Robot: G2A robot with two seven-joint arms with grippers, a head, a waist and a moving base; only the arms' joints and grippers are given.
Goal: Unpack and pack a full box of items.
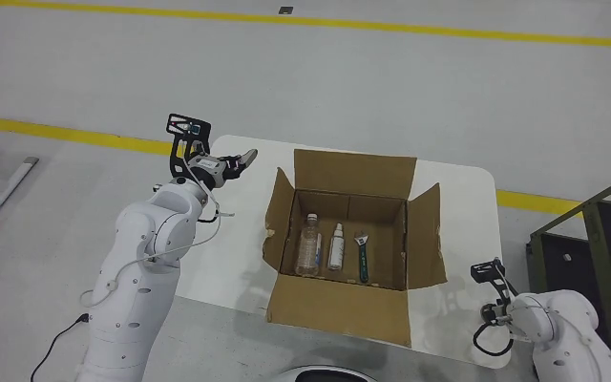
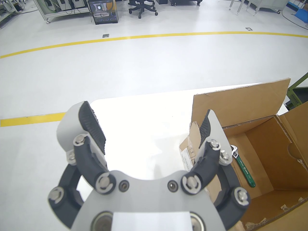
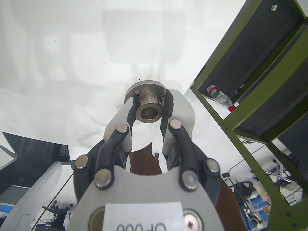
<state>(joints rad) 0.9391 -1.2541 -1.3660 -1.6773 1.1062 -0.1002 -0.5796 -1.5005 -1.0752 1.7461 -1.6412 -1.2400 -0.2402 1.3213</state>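
Observation:
An open cardboard box (image 1: pixel 334 307) stands in the middle of the white table (image 1: pixel 458 191). Inside lie a clear bottle (image 1: pixel 307 245), a small white spray bottle (image 1: pixel 336 246) and a green-handled wrench (image 1: pixel 363 258). My left gripper (image 1: pixel 243 160) hangs open and empty over the table's far left corner, just left of the box. In the left wrist view that gripper (image 2: pixel 146 108) faces bare table and floor, with the wrench (image 2: pixel 243 167) in sight. My right gripper (image 3: pixel 150 102) is shut on a flanged metal bushing (image 3: pixel 147 112), over the table's near right corner.
A green metal rack (image 1: pixel 573 248) stands right of the table, close to the right arm (image 1: pixel 535 325). On one rack shelf (image 3: pixel 252 73) lies a small bottle (image 3: pixel 220 97). The box flaps stand up and spread outward. Bare table shows left and right of the box.

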